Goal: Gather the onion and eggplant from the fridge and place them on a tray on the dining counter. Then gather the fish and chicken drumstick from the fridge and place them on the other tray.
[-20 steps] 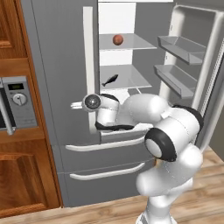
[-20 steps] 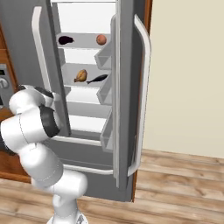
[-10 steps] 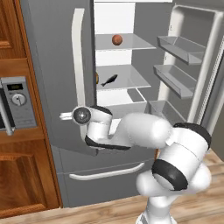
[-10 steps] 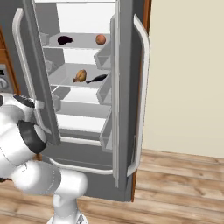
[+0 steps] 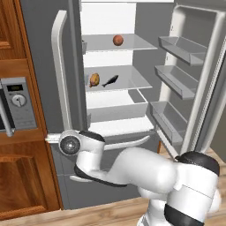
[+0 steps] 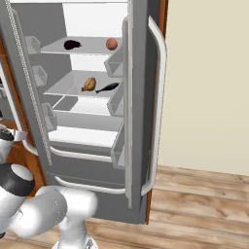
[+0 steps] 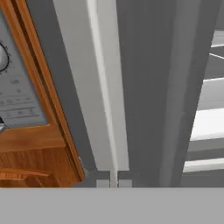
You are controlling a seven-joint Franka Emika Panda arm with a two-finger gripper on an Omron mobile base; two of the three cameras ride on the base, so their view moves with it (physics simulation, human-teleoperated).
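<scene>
Fridge [image 5: 110, 92]: both doors swung wide, shelves lit and in plain sight
Left door [image 5: 66, 79]: stands between the arm and the shelves; its pale vertical handle [image 7: 107, 87] runs up the middle of the hand view, close to the lens
Right door [image 6: 138, 97]: edge-on in the right base view, long curved handle [image 6: 158, 107] on its outer face, bins [image 5: 181, 48] on its inner face
Oven panel [image 5: 17, 103]: set in wooden cabinets just left of the fridge
Claw [image 7: 113, 183]: clenched, tips nearly together at the foot of the left door's handle, the handle held between them
Onion [image 5: 118, 40]: top shelf, right part, round
Eggplant [image 6: 72, 44]: top shelf, left part, long axis roughly along the shelf
Chicken drumstick [image 5: 94, 80]: second shelf, just left of the fish
Fish [image 5: 110, 80]: second shelf, long axis slanting, one end toward the drumstick; head end unclear
</scene>
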